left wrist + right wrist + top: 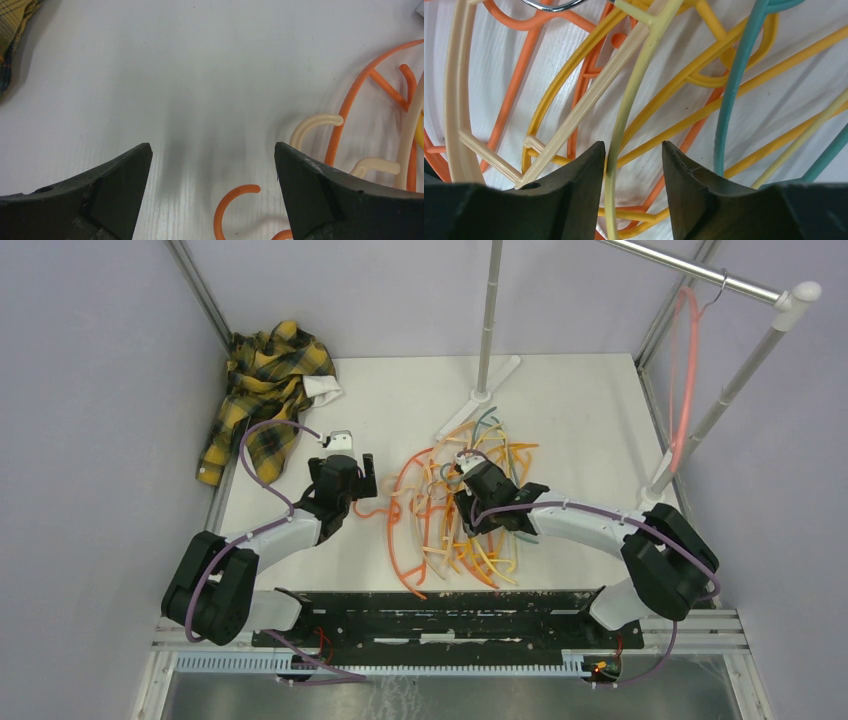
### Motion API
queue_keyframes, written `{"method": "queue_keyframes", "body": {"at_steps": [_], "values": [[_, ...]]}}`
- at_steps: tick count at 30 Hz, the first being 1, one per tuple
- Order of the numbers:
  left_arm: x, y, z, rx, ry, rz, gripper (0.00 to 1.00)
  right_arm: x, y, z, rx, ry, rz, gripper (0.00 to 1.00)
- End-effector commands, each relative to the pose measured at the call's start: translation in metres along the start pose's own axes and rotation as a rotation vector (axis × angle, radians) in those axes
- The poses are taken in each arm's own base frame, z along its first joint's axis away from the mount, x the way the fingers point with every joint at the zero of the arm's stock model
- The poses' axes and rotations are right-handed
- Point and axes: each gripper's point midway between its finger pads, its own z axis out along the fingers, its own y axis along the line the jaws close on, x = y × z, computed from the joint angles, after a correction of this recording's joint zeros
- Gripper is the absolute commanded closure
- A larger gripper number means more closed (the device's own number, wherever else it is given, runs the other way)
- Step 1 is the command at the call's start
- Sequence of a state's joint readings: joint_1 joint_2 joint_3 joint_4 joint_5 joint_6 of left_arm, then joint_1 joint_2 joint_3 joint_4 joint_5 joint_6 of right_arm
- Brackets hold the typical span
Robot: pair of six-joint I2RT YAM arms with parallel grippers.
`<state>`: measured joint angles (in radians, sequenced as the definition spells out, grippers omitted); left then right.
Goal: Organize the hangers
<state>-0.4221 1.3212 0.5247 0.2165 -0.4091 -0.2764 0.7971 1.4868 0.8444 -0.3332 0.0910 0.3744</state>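
Note:
The hangers (pixel 455 515) lie in a tangled pile at the table's middle: orange, yellow, peach and teal. One pink hanger (pixel 684 370) hangs on the silver rail at the right. My left gripper (pixel 345 472) is open and empty just left of the pile; in its wrist view the gripper (pixel 212 150) is over bare table, with an orange hook (pixel 231 202) between the fingers. My right gripper (pixel 480 487) is down in the pile. Its jaws (pixel 633 146) stand narrowly apart around a pale yellow hanger bar (pixel 631 85), which touches the left finger only.
A yellow-black plaid shirt (pixel 262 385) lies at the table's back left corner. The rail's pole (pixel 489 315) and foot stand behind the pile; the rail (pixel 690 272) crosses the top right. Teal (pixel 735 85), yellow (pixel 704 65) and orange (pixel 514 85) hangers crowd round the right fingers.

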Motion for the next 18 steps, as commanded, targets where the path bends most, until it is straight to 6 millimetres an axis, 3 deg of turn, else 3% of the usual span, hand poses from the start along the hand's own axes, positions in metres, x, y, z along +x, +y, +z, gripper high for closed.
{"method": "queue_keyframes", "body": {"at_steps": [1,9,18], "values": [[-0.025,-0.007,0.001,0.009,-0.060,-0.051,0.01,0.002,0.009,0.005,-0.026,-0.019,0.033,0.49],[-0.024,-0.006,0.001,0.007,-0.056,-0.054,0.01,-0.001,0.017,-0.005,-0.054,-0.023,0.043,0.96],[-0.023,-0.006,0.001,0.005,-0.053,-0.056,0.01,-0.025,0.031,-0.073,-0.104,-0.103,0.049,0.99]]}}
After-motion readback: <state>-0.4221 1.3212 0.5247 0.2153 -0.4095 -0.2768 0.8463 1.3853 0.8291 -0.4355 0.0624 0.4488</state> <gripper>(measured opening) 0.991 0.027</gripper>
